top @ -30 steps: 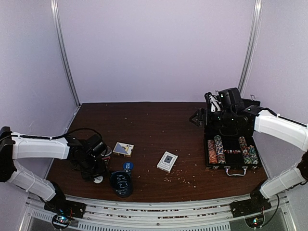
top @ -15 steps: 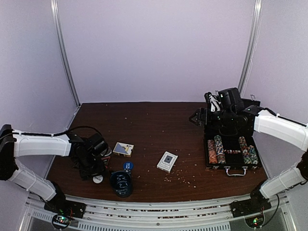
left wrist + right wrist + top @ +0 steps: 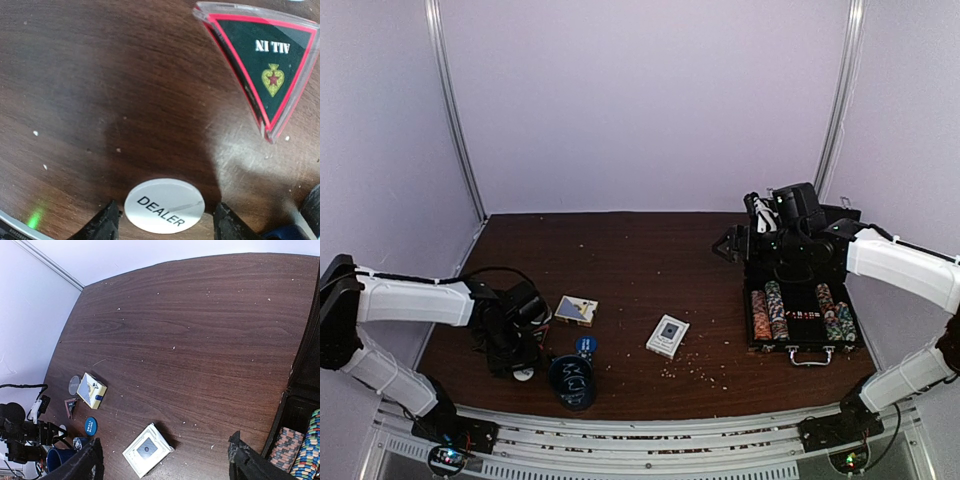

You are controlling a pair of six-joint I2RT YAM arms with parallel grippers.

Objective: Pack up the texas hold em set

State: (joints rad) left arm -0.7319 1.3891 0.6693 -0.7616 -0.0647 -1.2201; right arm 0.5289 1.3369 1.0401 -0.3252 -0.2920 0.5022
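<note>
The left gripper (image 3: 166,220) sits low over the table (image 3: 75,75) with its jaws apart. The white dealer button (image 3: 165,204) lies flat between the fingers (image 3: 107,227). A thin strip of wood shows on each side of the button, so the gripper holds nothing. Ahead of it and off to its right lies the triangular all-in marker (image 3: 265,65). In the top view a dark cup (image 3: 571,380) and a small blue button (image 3: 585,346) lie just beside this gripper, on the side toward the other arm. A card deck (image 3: 576,310) lies a little beyond them.

The right gripper (image 3: 165,447) hangs above the table, spread wide and empty. The open black case (image 3: 800,345) lies just beside it on its right, with chip rolls (image 3: 285,442) in the slots. A second deck (image 3: 147,450) lies on the wood below and ahead of it, well apart from the case.
</note>
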